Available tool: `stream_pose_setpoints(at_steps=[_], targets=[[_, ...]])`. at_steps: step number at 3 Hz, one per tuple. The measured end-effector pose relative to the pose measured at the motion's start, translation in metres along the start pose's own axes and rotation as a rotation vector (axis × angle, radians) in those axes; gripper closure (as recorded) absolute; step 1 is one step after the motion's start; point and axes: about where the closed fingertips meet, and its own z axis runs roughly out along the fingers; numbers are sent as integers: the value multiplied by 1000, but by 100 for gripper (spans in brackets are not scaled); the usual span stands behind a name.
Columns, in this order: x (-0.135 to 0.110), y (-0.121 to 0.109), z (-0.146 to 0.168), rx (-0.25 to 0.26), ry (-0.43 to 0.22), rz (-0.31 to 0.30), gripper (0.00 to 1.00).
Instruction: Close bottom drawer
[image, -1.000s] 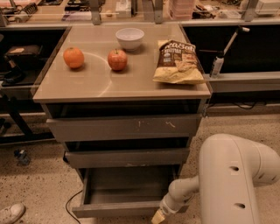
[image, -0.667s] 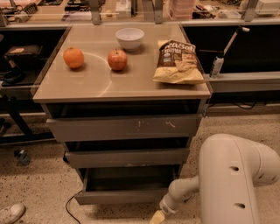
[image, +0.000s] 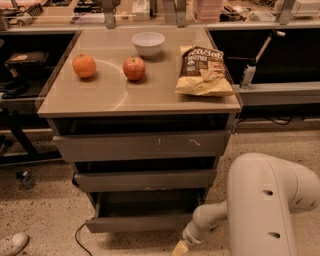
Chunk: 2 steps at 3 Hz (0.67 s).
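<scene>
- The pale, cream-tipped claw (image: 180, 246) hangs low at the end of the white robot arm (image: 260, 205); I cannot tell whether it is open or closed.
- The narrow, plain grey-brown bottom drawer (image: 135, 223) stands partly pulled out, its front just left of the claw and slightly above it; contact is unclear.

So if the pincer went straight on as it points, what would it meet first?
Probably the floor: the pincer, at the picture's lower edge, slants down-left, below the bottom drawer's front near its right end. Depth is unclear, and the view cuts off there.
</scene>
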Motion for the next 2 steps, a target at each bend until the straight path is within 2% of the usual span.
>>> stream_pose_setpoints(at_steps=[2], targets=[[0, 0, 0, 0, 0, -1, 66]])
